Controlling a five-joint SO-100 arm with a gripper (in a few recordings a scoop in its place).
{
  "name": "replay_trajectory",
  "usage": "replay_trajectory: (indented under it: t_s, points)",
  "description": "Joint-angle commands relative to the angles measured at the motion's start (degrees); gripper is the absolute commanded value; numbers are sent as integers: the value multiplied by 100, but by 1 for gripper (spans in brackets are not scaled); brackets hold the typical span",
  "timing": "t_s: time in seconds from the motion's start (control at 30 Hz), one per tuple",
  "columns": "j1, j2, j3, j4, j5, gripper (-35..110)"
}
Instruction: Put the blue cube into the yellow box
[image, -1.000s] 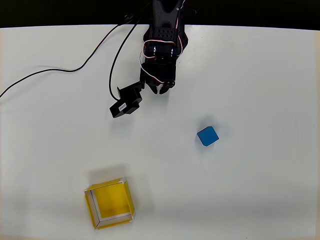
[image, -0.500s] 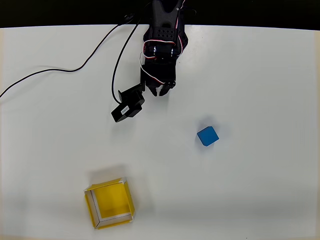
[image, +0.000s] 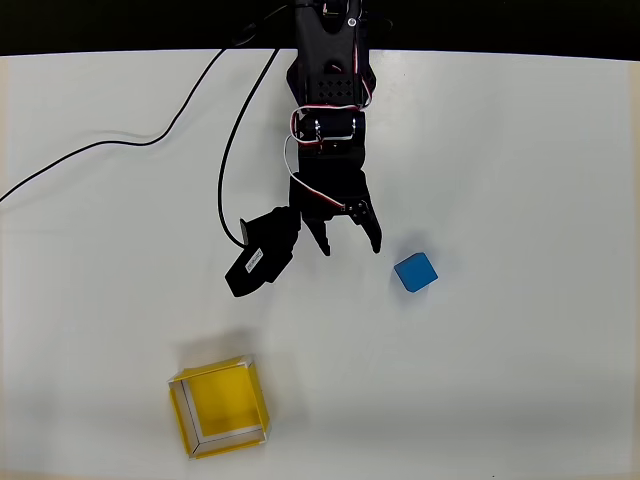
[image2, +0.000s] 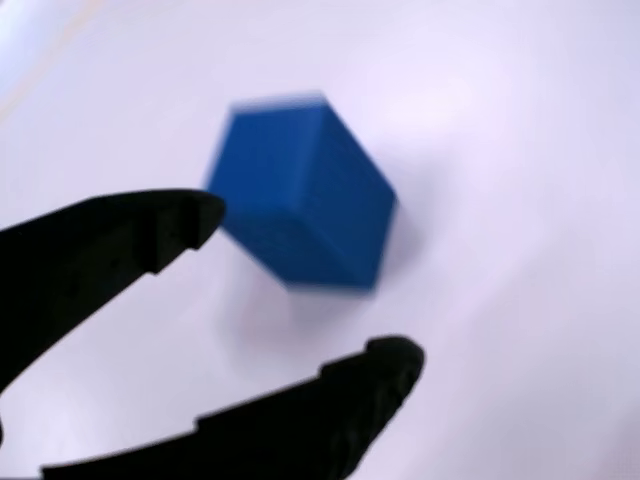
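While your gripper (image: 350, 243) hung over the white table (image: 520, 150) with its two black fingers spread apart and nothing between them, the blue cube (image: 415, 272) sat free on the surface, just beside the fingertips and a little to the right in the overhead view. That spread looked like preparation for the grasp: the gap was wider than the cube, so you had room to bring one finger down on each side. In the wrist view the cube (image2: 305, 195) lay beyond the open tips, turned so that a corner edge faced the camera, not a flat face, and the upper finger (image2: 150, 235) overlapped its left side in the picture; I could not tell whether it touched. You would probably have needed a small wrist turn to meet flat faces and avoid pushing the cube aside.

Well apart from all this, toward the lower left of the overhead view, the yellow box (image: 219, 405) stood open-topped with only its yellow floor showing; nothing was in it. A black cable (image: 120, 145) trailed across the table's upper left, away from both.
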Motion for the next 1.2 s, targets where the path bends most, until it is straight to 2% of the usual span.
replay_trajectory:
  t_s: [0.0,0.3,0.8,1.17]
  points:
    - [-413,-272,-1134,-299,62,42]
    - [-1011,-1310,-1529,-396,-149,52]
    - [-1248,-2479,-668,-2584,-694,54]
    - [-1415,-2821,-44,-3375,-633,54]
